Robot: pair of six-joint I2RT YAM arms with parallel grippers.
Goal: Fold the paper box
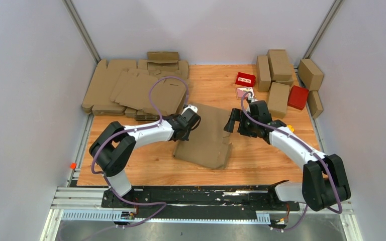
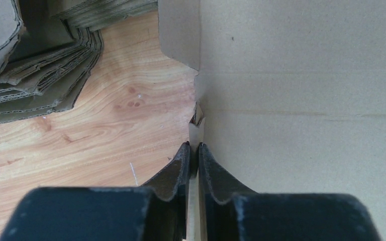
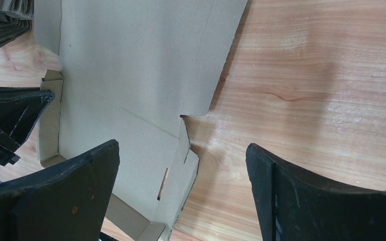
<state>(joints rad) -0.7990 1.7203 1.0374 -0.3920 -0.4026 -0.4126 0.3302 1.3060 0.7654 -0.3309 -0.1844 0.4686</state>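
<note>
Where left end effector [image 2: 194, 146] clamps, box [image 2: 301, 95] edge stands.

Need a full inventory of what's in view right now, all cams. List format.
paper box: one, brown, die-cut sheet at table centre
flat blanks: one pile, count unclear, brown, far-left corner
finished boxes: at least five, brown, far-right corner
red boxes: two, red, among the brown ones at far right
small pale item: one, pinkish-white, by the red boxes, too small to identify
table: one, orange wood grain
left tool: one, black, shut on an edge tab of the paper box
right tool: one, black, open over the sheet's right edge
</note>
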